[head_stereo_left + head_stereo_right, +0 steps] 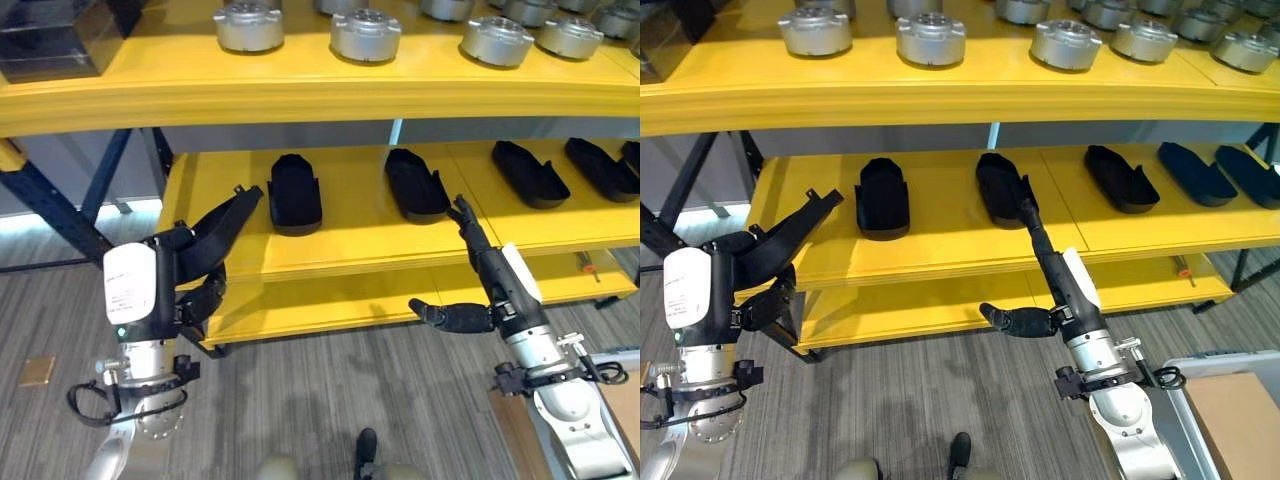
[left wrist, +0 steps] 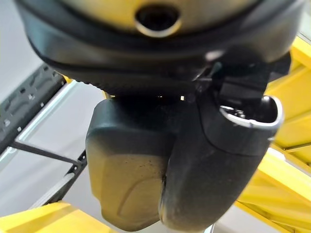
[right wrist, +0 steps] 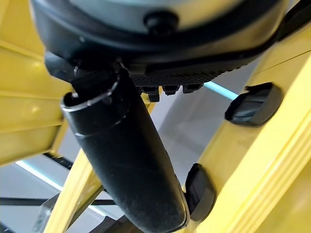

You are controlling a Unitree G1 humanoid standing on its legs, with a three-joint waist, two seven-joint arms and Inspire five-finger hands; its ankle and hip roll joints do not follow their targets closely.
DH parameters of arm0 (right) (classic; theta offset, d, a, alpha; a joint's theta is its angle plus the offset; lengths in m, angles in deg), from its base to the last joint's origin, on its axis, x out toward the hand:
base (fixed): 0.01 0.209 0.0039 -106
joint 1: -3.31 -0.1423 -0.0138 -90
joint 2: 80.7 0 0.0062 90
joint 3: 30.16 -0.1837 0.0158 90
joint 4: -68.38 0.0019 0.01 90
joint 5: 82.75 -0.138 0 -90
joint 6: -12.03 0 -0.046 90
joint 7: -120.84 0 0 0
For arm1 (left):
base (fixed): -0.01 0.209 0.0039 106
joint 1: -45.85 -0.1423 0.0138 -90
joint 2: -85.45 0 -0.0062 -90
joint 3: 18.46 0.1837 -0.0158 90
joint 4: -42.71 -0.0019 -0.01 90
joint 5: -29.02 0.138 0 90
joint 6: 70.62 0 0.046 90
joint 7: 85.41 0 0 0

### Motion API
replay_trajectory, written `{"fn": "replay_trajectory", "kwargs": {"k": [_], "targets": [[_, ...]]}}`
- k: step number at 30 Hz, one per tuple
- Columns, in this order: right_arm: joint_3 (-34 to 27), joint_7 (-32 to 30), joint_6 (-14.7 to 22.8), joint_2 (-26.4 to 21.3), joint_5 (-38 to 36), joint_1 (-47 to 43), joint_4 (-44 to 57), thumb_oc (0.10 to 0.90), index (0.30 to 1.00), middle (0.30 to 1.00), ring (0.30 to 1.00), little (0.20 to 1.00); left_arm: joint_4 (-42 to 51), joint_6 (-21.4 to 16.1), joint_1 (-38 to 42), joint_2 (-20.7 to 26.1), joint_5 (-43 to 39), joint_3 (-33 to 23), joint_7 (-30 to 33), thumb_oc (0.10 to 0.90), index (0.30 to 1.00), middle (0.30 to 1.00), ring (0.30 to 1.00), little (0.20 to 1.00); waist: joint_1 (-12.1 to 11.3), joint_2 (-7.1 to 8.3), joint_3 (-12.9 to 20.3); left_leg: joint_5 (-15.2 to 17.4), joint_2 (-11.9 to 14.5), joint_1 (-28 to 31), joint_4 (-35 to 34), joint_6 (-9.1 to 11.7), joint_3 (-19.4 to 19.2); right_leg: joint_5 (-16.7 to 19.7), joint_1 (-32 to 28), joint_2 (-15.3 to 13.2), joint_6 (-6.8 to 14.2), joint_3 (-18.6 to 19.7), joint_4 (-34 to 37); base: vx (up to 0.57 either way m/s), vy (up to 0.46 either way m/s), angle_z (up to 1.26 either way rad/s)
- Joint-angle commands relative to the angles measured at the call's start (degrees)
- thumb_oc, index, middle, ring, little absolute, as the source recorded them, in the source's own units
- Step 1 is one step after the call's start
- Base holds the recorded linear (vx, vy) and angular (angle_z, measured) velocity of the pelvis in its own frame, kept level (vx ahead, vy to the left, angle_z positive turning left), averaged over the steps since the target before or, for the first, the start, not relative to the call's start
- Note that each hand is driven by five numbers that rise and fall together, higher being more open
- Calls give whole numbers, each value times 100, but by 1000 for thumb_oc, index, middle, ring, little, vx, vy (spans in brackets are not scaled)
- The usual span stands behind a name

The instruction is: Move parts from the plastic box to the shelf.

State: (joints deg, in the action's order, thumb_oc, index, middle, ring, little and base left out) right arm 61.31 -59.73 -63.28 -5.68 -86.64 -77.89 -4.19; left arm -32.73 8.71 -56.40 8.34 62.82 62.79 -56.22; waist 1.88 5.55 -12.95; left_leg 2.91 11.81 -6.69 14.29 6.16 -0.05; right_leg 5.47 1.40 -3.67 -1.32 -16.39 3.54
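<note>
Five black parts already lie in a row across the middle shelf [image 1: 360, 245], the nearest at centre [image 1: 295, 192]. The left hand [image 1: 205, 240], lower left of the frame, grips another black part [image 1: 228, 222] just short of the shelf's left end. The right hand [image 1: 470, 235], fingers straight and empty, reaches toward the shelf edge. Judging by this, one placement is pending.

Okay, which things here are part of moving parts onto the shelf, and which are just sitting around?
Part of the job:
- black part held in the left hand
- right hand, open, fingers reaching to the middle shelf
- black parts already laid on that shelf

Just sitting around:
- round metal pieces on the top shelf
- dark box at the top shelf's left end
</note>
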Motion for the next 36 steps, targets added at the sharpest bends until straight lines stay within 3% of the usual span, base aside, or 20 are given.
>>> {"fn": "replay_trajectory", "kwargs": {"k": [1,2,3,5,6,11,16,25,36], "targets": [[-136,-250,563,-207,-340,-413,598,900,1000,1000,1000,1000,787,-412,448,349,-266,-371,443,400,300,300,300,300,65,-77,491,-1193,828,345,-1492,243,-293,-449,-492,-338,760,288,-95,102,258,4],[-94,-273,556,-238,-294,-435,600,900,1000,1000,1000,1000,762,-374,505,365,-267,-330,446,400,300,300,300,300,98,-126,512,-1336,950,406,-1650,323,-390,-471,-490,-371,785,297,-121,119,329,18],[-18,-266,594,-209,-208,-493,642,900,1000,1000,1000,1000,725,-362,571,350,-203,-306,495,400,300,300,300,300,81,-299,617,-1195,933,653,-1917,374,-376,-530,-468,-360,853,399,-178,81,230,14],[-11,-264,579,-218,-122,-497,667,900,1000,1000,1000,1000,728,-363,687,335,-175,-237,474,400,300,300,300,300,125,-359,681,-1130,892,647,-1907,409,-508,-492,-468,-431,884,380,-191,86,230,-22],[30,-236,560,-173,-117,-482,689,900,1000,1000,1000,1000,786,-398,732,347,-149,-154,444,400,300,300,300,300,151,-361,738,-998,724,781,-1880,377,-606,-393,-515,-580,948,357,-192,92,233,-38],[136,-201,423,-19,81,-426,682,900,1000,1000,1000,1000,839,-375,803,488,-70,-37,388,400,300,300,300,300,139,-136,802,-620,257,1113,-1896,145,-1043,-158,-552,-1036,1208,561,-154,75,212,-6],[261,-107,338,112,33,-412,676,900,1000,1000,1000,1000,780,-261,1120,616,62,68,440,400,300,300,300,300,156,43,905,-407,-27,1261,-1920,-22,-1249,-56,-440,-1267,1365,752,-110,33,141,-28],[213,-2,300,137,-22,-217,716,900,1000,1000,1000,1000,642,-119,1307,631,160,79,479,400,300,300,300,300,194,162,996,-345,-12,1392,-1914,-33,-1374,-78,-516,-1292,1389,728,-75,50,9,-11],[211,66,330,57,-197,-159,770,900,1000,1000,1000,1000,220,120,1600,530,244,169,640,400,300,300,300,300,283,112,926,-442,192,1457,-1918,100,-1421,-170,-612,-1117,1311,645,-36,24,-25,-1]]}}
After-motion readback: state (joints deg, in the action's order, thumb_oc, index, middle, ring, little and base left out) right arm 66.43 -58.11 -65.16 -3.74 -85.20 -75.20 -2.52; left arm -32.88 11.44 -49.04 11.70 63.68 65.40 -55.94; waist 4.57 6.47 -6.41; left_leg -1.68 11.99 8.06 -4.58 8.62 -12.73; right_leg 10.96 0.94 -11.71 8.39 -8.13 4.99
